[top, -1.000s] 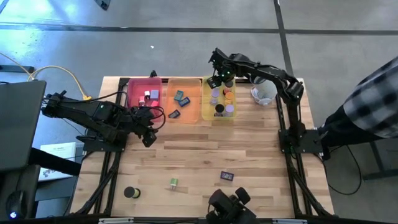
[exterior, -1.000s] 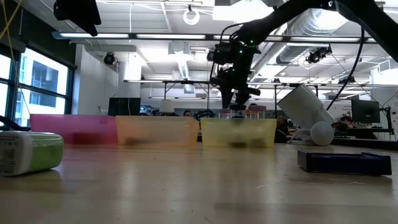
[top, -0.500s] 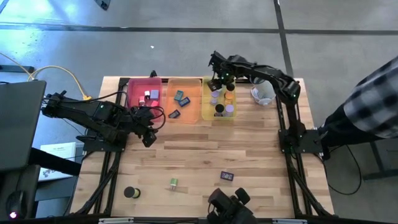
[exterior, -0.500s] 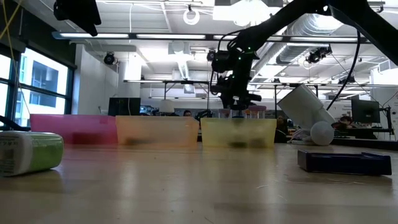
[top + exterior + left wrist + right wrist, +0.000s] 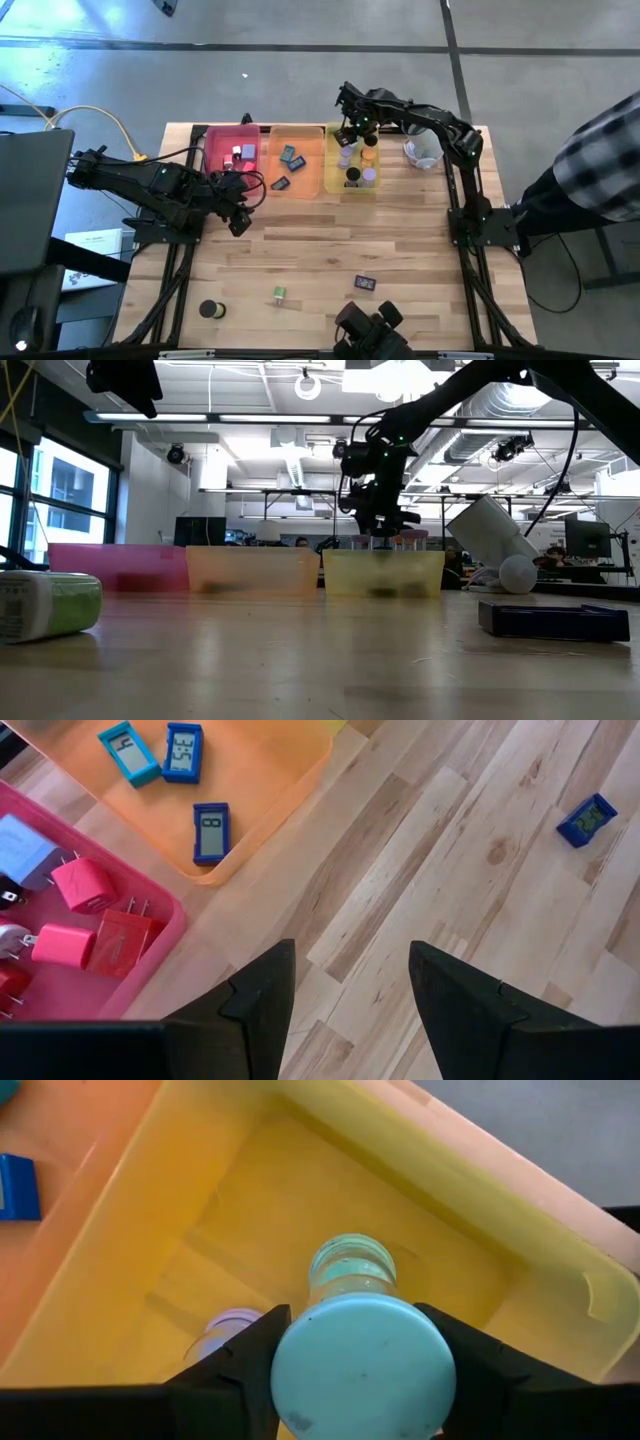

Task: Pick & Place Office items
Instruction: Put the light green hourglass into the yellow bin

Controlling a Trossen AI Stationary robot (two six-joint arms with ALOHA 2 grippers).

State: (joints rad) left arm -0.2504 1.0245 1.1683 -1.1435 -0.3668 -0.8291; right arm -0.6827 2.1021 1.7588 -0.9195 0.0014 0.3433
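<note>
A pale blue-capped cylinder (image 5: 362, 1365) is clamped between the right gripper (image 5: 347, 127)'s fingers, held above the far end of the yellow tray (image 5: 333, 185) — not yet dropped. Most items are already sorted into the trays; three are left near the table's near edge. The left gripper (image 5: 345, 990) is parked open beside the pink tray (image 5: 212, 150).

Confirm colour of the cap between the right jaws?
Light blue cap, clearest in the right wrist view.
</note>
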